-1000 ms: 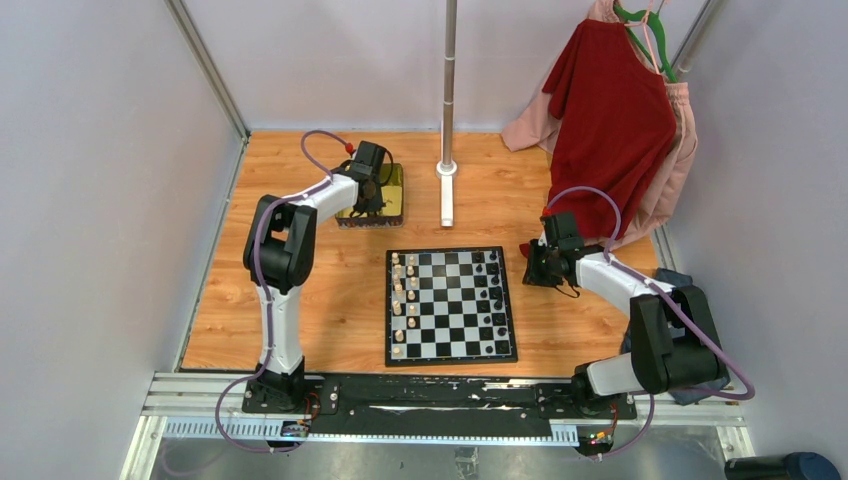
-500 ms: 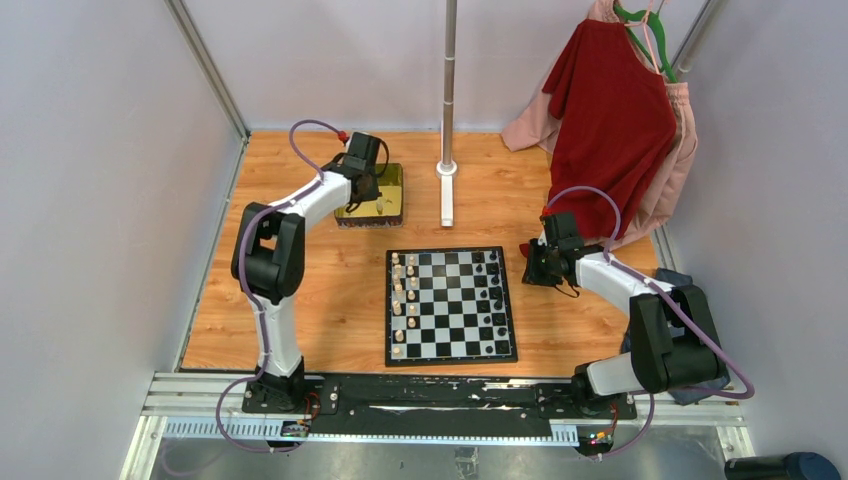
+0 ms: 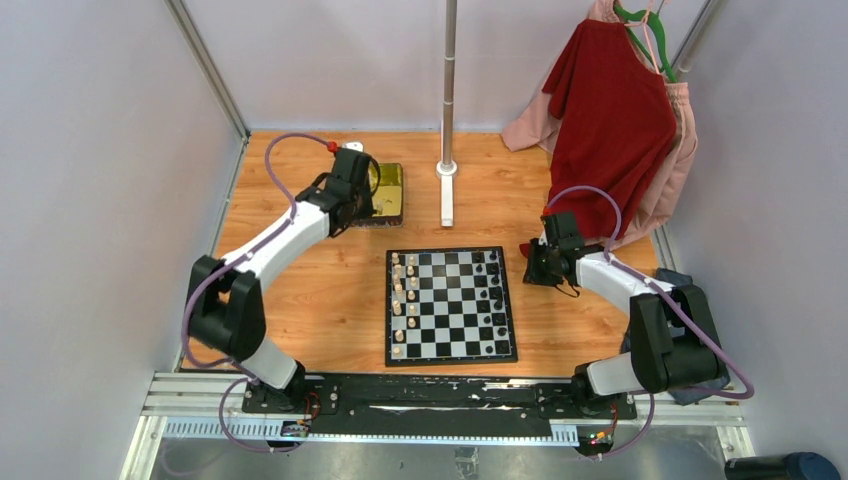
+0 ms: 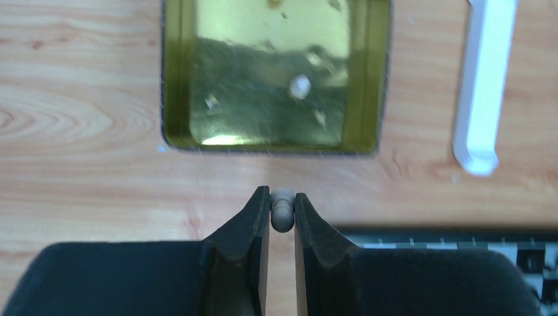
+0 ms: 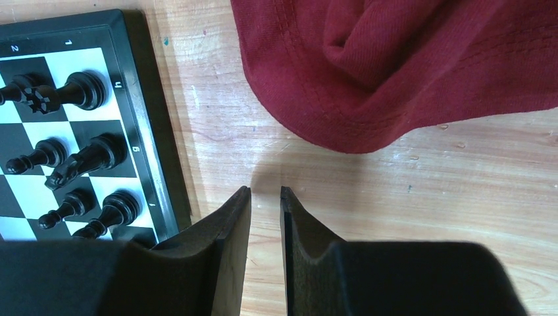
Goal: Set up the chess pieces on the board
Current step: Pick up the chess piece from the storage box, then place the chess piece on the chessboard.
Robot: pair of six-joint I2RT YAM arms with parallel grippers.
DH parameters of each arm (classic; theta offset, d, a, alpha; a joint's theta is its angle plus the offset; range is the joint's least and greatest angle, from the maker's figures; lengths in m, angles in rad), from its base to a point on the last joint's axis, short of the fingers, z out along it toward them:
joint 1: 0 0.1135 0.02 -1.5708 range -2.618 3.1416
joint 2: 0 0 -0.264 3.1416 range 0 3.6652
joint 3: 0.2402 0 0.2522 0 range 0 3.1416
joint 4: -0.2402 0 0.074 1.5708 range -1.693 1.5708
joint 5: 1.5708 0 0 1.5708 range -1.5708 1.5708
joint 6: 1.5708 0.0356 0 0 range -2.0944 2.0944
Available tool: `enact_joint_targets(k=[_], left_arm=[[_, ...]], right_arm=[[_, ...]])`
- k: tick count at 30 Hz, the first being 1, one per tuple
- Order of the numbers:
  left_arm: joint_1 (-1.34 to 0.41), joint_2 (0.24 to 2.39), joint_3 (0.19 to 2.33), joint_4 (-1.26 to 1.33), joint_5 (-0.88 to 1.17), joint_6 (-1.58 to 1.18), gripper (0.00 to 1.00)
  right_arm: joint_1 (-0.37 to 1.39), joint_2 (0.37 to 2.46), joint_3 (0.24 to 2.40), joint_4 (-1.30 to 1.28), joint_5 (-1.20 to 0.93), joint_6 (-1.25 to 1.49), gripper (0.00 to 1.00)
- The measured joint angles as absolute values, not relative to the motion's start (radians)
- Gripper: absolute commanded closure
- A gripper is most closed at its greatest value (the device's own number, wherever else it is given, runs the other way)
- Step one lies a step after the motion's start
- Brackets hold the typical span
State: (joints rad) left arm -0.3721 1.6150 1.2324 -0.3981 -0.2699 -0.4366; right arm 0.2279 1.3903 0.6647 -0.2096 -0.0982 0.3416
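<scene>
Beyond the far left corner of the board (image 3: 452, 357), the left gripper (image 4: 281, 199) hangs over bare wood, between that corner and the near wall of the gold tin (image 4: 172, 79). Its jaws are drawn in to a narrow gap and clamp a pale chess piece (image 4: 282, 210); the piece's rounded head pokes out just past the fingertips (image 4: 258, 201). One more small pale piece (image 4: 301, 85) lies inside the tin, farther from the board. A white bar (image 4: 483, 85) lies flat on the wood to the right of the tin.

Just off the board's right edge, near its far corner, the right gripper (image 5: 265, 194) sits low over the table. Its jaws are almost together, with only a thin slit between them and nothing in it. A fold of red cloth (image 5: 408, 66) lies on the side away from the board.

On the board itself, pale chess pieces (image 3: 400, 298) stand in the two left columns and black ones (image 5: 85, 89) along the right edge; the middle squares are bare.
</scene>
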Motion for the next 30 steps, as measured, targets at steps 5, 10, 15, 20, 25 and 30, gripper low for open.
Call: enact_joint_targets(k=[5, 10, 15, 20, 25, 30], left_arm=[[-0.531, 1.423, 1.073, -0.426, -0.274, -0.425, 0.97], [-0.717, 1.254, 0.916, -0.470, -0.299, -0.430, 0.97], [-0.901, 1.118, 0.808, -0.522, -0.332, -0.472, 0.98], [-1.089, 1.074, 0.767, -0.564, -0.387, -0.534, 0.98], [-1.229, 1.116, 0.769, -0.574, -0.433, -0.570, 0.97], [-1.352, 1.247, 0.806, -0.579, -0.462, -0.585, 0.97]], right_arm=[[0.223, 1.388, 0.665, -0.212, -0.079, 0.341, 0.72], [0.218, 1.383, 0.665, -0.219, -0.067, 0.340, 0.72], [0.216, 1.377, 0.665, -0.228, -0.057, 0.340, 0.72], [0.215, 1.370, 0.665, -0.232, -0.051, 0.340, 0.72], [0.213, 1.360, 0.665, -0.235, -0.047, 0.340, 0.72], [0.213, 1.353, 0.665, -0.237, -0.042, 0.339, 0.72]])
